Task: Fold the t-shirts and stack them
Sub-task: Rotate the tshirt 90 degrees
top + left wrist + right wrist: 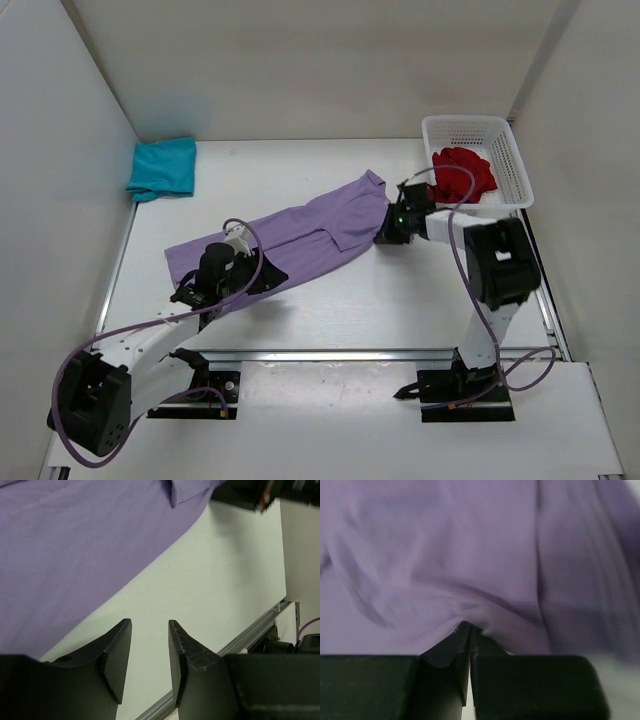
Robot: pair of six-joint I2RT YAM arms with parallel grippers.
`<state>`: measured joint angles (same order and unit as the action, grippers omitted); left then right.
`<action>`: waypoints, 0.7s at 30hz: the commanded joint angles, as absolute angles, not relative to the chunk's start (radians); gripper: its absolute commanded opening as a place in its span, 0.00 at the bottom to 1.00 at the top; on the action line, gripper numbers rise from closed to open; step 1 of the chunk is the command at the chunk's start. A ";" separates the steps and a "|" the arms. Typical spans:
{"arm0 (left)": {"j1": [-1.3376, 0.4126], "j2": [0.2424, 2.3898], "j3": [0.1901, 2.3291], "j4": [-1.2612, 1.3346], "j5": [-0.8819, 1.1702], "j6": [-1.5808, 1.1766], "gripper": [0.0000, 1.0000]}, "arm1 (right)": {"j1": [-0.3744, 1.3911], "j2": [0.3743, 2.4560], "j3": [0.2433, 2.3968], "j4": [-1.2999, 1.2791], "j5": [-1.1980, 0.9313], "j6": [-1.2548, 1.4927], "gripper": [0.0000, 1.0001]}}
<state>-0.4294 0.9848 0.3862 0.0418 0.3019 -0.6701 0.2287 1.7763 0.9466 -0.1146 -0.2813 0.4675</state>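
Far-left corner: teal t-shirt (163, 167), folded | left gripper (150, 625): fingers parted, nothing between, over table (400, 300) just beside cloth edge | centre: lavender t-shirt (300, 235), partly folded, one side over lengthwise, long axis diagonal, near-left to far-right | right gripper (468, 630): fingers pressed together, pinching its right edge | far right: red t-shirt (465, 172), bunched in basket (468, 119)
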 commanded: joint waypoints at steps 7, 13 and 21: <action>-0.463 0.992 0.400 0.080 0.287 -0.687 0.47 | 0.215 2.186 1.708 -0.357 -0.241 0.384 0.01; -0.522 1.032 0.410 0.121 0.278 -0.724 0.47 | 0.262 1.932 1.459 -0.275 -0.212 0.376 0.22; -0.472 0.991 0.449 0.077 0.287 -0.706 0.47 | 0.492 1.778 0.917 0.230 -0.413 0.647 0.42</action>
<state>-0.4862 1.0313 0.3996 0.0826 0.2882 -0.7155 0.4213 1.7477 0.9596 0.0021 -0.3382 0.5259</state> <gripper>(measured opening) 0.470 0.419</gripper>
